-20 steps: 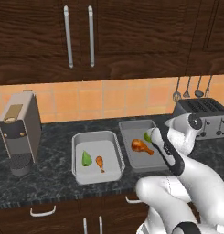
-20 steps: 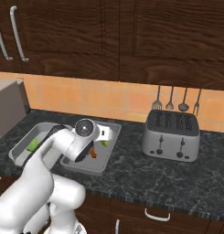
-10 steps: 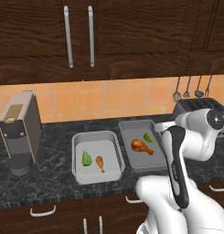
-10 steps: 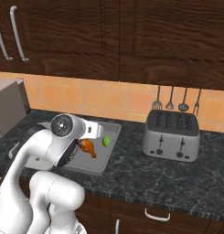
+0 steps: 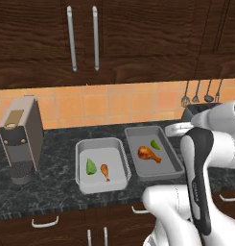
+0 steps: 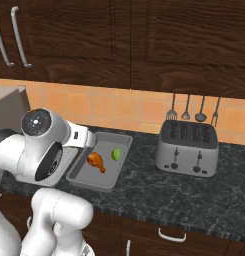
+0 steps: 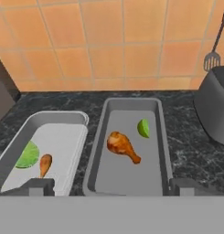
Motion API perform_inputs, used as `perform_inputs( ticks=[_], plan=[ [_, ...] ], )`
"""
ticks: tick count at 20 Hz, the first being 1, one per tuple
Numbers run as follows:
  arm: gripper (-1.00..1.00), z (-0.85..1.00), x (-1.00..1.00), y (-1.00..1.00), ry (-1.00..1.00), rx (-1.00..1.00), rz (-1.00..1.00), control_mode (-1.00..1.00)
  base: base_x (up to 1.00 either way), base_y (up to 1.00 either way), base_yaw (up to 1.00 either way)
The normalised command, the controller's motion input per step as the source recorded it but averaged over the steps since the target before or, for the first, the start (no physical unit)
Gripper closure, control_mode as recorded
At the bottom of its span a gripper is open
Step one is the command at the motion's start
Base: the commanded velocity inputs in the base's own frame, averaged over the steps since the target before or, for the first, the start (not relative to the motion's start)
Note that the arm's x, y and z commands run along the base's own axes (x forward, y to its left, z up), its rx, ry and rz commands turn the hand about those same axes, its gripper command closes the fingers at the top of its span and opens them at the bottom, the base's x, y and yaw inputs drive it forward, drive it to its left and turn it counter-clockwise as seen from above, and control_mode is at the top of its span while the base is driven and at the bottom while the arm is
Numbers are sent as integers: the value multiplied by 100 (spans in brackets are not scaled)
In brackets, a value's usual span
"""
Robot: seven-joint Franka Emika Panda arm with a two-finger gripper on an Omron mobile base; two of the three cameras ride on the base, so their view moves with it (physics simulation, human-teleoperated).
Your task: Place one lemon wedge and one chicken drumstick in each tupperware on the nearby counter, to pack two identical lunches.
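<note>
2 grey trays side by side on the speckled counter [image 5: 52, 187], long edges nearly touching, both open.

Left tray [image 5: 101, 165]: 1 green lemon wedge [image 5: 90, 166] and 1 small drumstick [image 5: 105, 171], wedge on the left, drumstick just beside it toward the middle. In the hand view, same tray [image 7: 22, 141] at lower left, with wedge [image 7: 28, 155] and drumstick [image 7: 44, 164] lying close together.

Right tray [image 5: 152, 152]: 1 larger brown drumstick [image 5: 148, 154] near the middle and 1 lemon wedge [image 5: 156, 144] just behind it toward the wall, slightly apart. Seen from the right base camera as tray [image 6: 100, 160], drumstick [image 6: 96, 161] and wedge [image 6: 116, 154]. In the hand view, tray [image 7: 130, 145] centred, drumstick [image 7: 123, 146] lying at a slant with its thin end toward the camera, wedge [image 7: 143, 128] up and to the right of it.

Gripper [image 7: 111, 186] raised above the near ends of both trays, jaws spread wide, nothing between them, touching nothing; 2 dark fingertips [image 7: 39, 186] just visible along the bottom of the hand view, well apart.

Coffee machine [image 5: 20, 137] at the left end of the counter. Silver toaster [image 6: 188, 147] to the right of the trays, apart from them. Utensils [image 6: 193, 109] hanging on the orange tiled wall above the toaster. Dark wood cupboards [image 5: 114, 38] overhead with 2 silver handles.
</note>
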Motion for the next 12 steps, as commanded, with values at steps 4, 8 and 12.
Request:
perform_inputs(
  ticks=[4,8,12],
  plan=[
    [-100,-31,-35,80,-4,2,0,-100,0,0,0],
    [-100,-28,-9,59,-3,1,0,-100,0,0,0],
    [-100,4,-64,58,0,0,-1,-100,0,0,0]
  ],
)
